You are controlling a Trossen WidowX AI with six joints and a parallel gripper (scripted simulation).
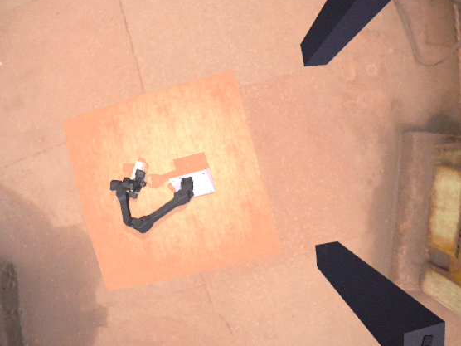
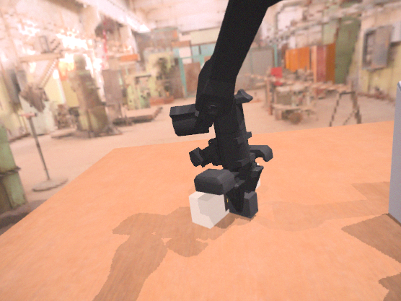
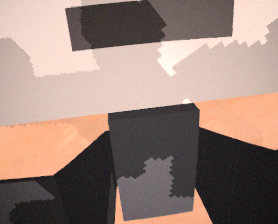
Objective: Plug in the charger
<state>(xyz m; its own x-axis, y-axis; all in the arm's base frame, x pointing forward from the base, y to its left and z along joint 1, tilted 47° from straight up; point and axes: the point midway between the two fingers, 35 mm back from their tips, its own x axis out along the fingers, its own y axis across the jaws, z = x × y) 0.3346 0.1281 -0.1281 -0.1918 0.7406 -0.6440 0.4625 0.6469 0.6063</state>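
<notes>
The charger (image 2: 251,206) (image 3: 152,142) is a dark grey block. My gripper (image 1: 140,180) (image 2: 243,201) (image 3: 145,135) is shut on it, one finger on each side, low over the table. The white power strip (image 1: 138,168) (image 2: 208,210) (image 3: 130,87) lies just ahead of the charger. In the wrist view the charger's front edge meets the near edge of the strip. The prongs are hidden there; no yellow speck shows between strip and charger in the exterior view. How deep the prongs sit cannot be told. No outlet slots can be made out.
A dark grey rectangle (image 3: 200,22) shows on the strip. The arm's base stands on a white plate (image 1: 202,182) on the wooden table (image 1: 199,113). A pale grey upright surface (image 2: 396,159) stands at the right edge of the exterior view. Two dark beams (image 1: 352,21) (image 1: 365,295) lie beyond the table.
</notes>
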